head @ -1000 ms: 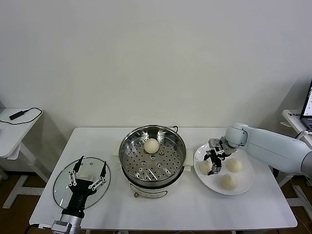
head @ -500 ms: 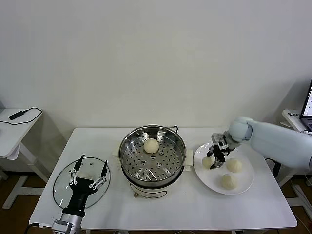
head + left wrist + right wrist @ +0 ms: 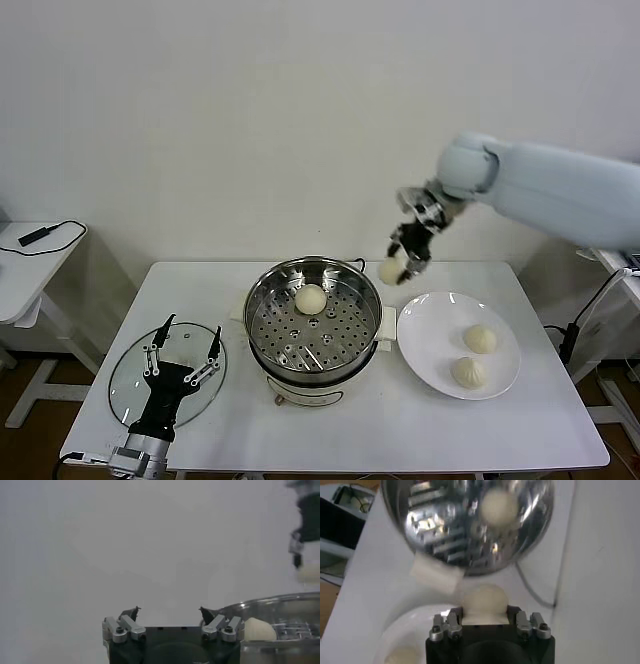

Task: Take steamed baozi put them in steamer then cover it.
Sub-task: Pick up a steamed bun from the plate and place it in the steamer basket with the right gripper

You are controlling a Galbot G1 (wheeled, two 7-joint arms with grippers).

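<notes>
Your right gripper [image 3: 402,266] hung in the air above the bench [image 3: 200,300], between the steamer [image 3: 315,315] and the white plate [image 3: 430,345], its fingers clamped on one steamed baozi [image 3: 389,271]. The head view gave you the layout: a second baozi [image 3: 310,298] lay on the perforated tray toward the steamer's far side, and two more, a third baozi [image 3: 481,339] and a fourth baozi [image 3: 469,372], sat on the plate to the right. The right wrist view showed you what the head view could not, the held bun [image 3: 484,604] pressed between the two fingers, with the steamer [image 3: 470,525] and its lone bun [image 3: 498,506] farther off and the plate's rim near the gripper body. Your left gripper [image 3: 180,357] waited raised at the bench's left end, spread wide over the glass lid [image 3: 125,385]. The left wrist view showed its fingers [image 3: 131,614] standing well apart against the wall, the steamer's rim [image 3: 280,601] off to one side, and the right gripper [image 3: 305,525] far off.
</notes>
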